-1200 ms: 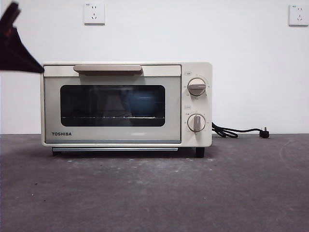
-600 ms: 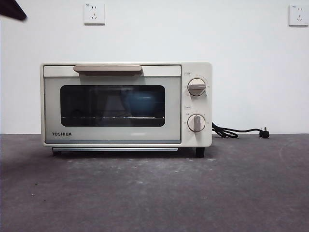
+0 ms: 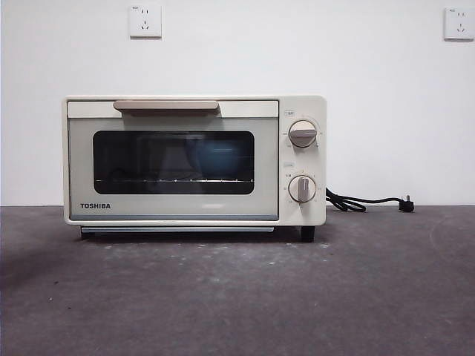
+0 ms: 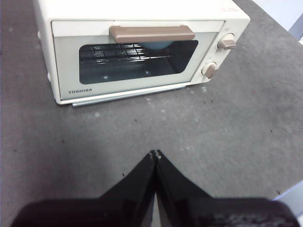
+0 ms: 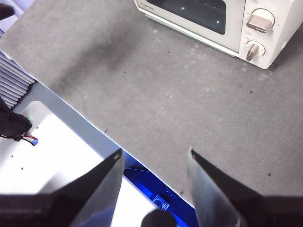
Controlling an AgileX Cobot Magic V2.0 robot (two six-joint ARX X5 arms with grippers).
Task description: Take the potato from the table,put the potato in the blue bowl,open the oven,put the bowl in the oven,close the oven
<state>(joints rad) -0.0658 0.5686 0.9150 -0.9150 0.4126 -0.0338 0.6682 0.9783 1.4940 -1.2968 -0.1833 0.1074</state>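
The cream TOSHIBA oven (image 3: 174, 204) stands on the dark grey table (image 3: 237, 297) with its door closed and its beige handle (image 3: 165, 106) up. Through the dark window a blue bowl (image 3: 219, 157) shows on the rack, also glimpsed behind the handle (image 4: 156, 46) in the left wrist view. The potato is hidden. My left gripper (image 4: 155, 154) hovers shut and empty over the table in front of the oven (image 4: 137, 14). Farther back, near the table's front edge, my right gripper (image 5: 154, 150) hangs open and empty, with the oven (image 5: 236, 28) ahead of it. Neither arm shows in the front view.
Two round knobs (image 3: 302, 133) sit at the oven's right. A black cord and plug (image 3: 356, 202) lie on the table right of the oven. Below the table's front edge is a silver surface (image 5: 57, 142) with wires.
The black arm tip at the top left corner of the front view has pulled up and out of the picture. The oven has not moved.
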